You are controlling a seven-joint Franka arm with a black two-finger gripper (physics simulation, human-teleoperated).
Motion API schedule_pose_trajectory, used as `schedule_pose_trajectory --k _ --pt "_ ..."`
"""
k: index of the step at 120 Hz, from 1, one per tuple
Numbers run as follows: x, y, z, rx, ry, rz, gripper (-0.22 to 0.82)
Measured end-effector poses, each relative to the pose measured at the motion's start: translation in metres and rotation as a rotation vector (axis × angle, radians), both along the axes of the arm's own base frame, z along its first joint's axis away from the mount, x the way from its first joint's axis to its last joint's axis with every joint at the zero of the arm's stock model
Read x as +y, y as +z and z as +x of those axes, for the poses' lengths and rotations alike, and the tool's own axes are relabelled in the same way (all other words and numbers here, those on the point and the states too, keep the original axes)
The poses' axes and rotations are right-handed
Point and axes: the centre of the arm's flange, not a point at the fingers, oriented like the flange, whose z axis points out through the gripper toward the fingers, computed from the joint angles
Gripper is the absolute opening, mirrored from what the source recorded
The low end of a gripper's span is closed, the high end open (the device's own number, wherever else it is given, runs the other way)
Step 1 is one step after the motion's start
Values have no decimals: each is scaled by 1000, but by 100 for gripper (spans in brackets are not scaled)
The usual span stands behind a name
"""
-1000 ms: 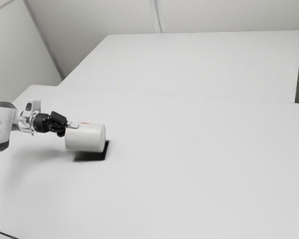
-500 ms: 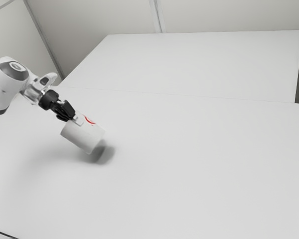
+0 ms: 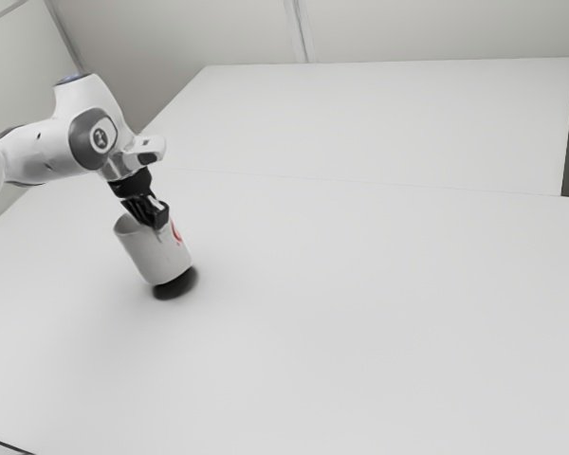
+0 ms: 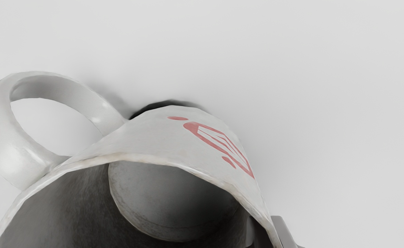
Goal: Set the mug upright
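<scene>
The gripper [image 3: 158, 226] points down at the mug's rim in the exterior view, shut on the mug wall. The white mug [image 3: 154, 254] hangs tilted, its mouth up toward the exterior view's left and its base low over a dark shadow; whether the base edge touches the table I cannot tell. In the wrist view the gripper [image 4: 269, 234] has one finger inside the mug [image 4: 146, 137] and the other outside, with the wall pinched between them. The handle and a red print show on the mug's outside.
The white table [image 3: 360, 332] spreads around the mug. A second white surface [image 3: 360, 123] lies behind it, with pale walls beyond. A dark cable [image 3: 8, 445] crosses the near corner at the exterior view's left.
The mug has turned from lying sideways to mostly mouth-up, still tilted. My hand has swung from nearly level to pointing down, with the arm rising above the mug.
</scene>
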Motion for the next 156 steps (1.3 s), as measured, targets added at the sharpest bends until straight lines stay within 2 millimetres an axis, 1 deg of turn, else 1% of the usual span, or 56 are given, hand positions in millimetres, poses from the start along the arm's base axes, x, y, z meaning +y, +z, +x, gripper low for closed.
schedule_pose_trajectory --k 10,38,40,49,57,64,73,80,89,105,111,115,121,130,134,140,148,156 --pt "-2 -12 -5 -13 37 20 -18" --pt "-15 -41 -9 -25 113 39 -17" --pt "-15 -42 -9 -26 118 39 -16" --pt "-19 -45 -10 -30 135 39 1" --pt "-22 -43 -9 -42 149 41 16" --pt "-23 -38 -9 -53 162 42 27" --pt "-23 -18 -11 -82 178 44 37" --pt "-24 3 -12 -106 188 45 43" --pt "-23 31 -6 -125 197 43 48" --pt "-21 90 15 -156 209 34 54" --pt "-21 118 25 -173 210 31 55" --pt "-22 132 32 -178 208 29 56" --pt "-28 150 42 -180 197 25 57" --pt "-46 177 51 -182 168 23 58" --pt "-51 186 52 -180 160 22 58" --pt "-55 194 50 -170 155 21 59" --pt "-59 198 46 -148 152 21 59" --pt "-58 198 42 -122 156 21 60"
